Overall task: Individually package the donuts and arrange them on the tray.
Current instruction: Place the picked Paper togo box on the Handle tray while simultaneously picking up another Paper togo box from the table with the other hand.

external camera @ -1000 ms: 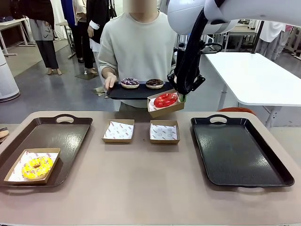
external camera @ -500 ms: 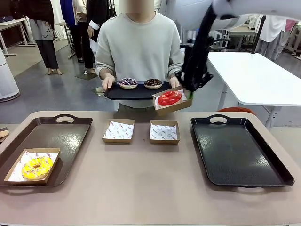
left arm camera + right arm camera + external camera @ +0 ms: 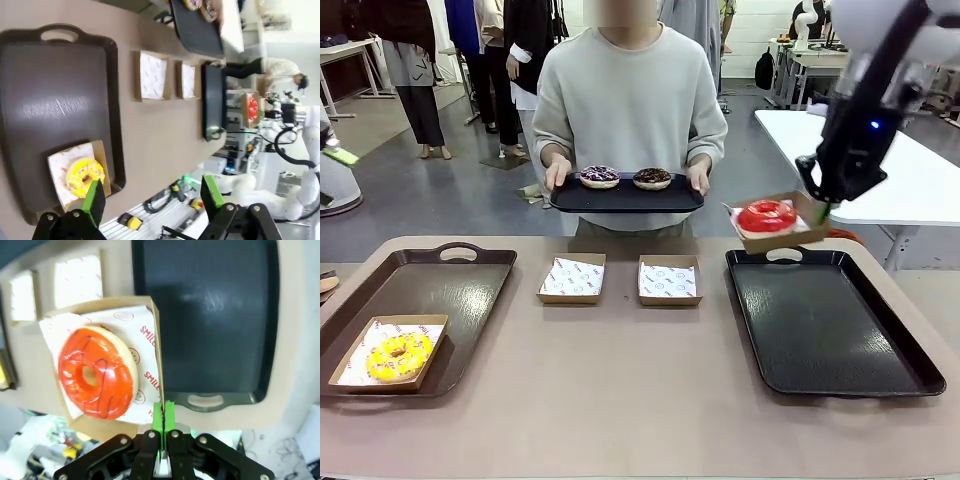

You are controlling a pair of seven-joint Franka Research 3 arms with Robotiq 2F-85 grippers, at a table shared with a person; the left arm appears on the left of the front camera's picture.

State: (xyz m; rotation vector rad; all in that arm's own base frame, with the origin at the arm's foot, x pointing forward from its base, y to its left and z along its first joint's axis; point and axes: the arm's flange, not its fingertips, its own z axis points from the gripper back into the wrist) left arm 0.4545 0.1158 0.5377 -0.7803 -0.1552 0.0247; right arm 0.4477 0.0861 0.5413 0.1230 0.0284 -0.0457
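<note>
My right gripper (image 3: pixel 820 211) (image 3: pixel 163 416) is shut on the rim of a cardboard box (image 3: pixel 777 237) (image 3: pixel 107 432) holding the glossy red donut (image 3: pixel 766 215) (image 3: pixel 97 372), in the air above the far end of the right black tray (image 3: pixel 830 322) (image 3: pixel 210 320). The yellow sprinkled donut (image 3: pixel 398 355) (image 3: pixel 83 176) lies in its box on the left tray (image 3: pixel 420 290) (image 3: pixel 55 100). My left gripper (image 3: pixel 152 195) is open high above that tray. The person holds a small black tray (image 3: pixel 625 198) with the purple donut (image 3: pixel 599 177) and the chocolate donut (image 3: pixel 651 178).
Two paper-lined cardboard boxes (image 3: pixel 572 278) (image 3: pixel 670 280) sit side by side at the table's middle back. A white table (image 3: pixel 880 160) stands behind on the right. People stand in the far left background.
My right gripper has carried the boxed red donut rightward, from in front of the person's tray to above the right tray's far end. The person's tray stayed put.
</note>
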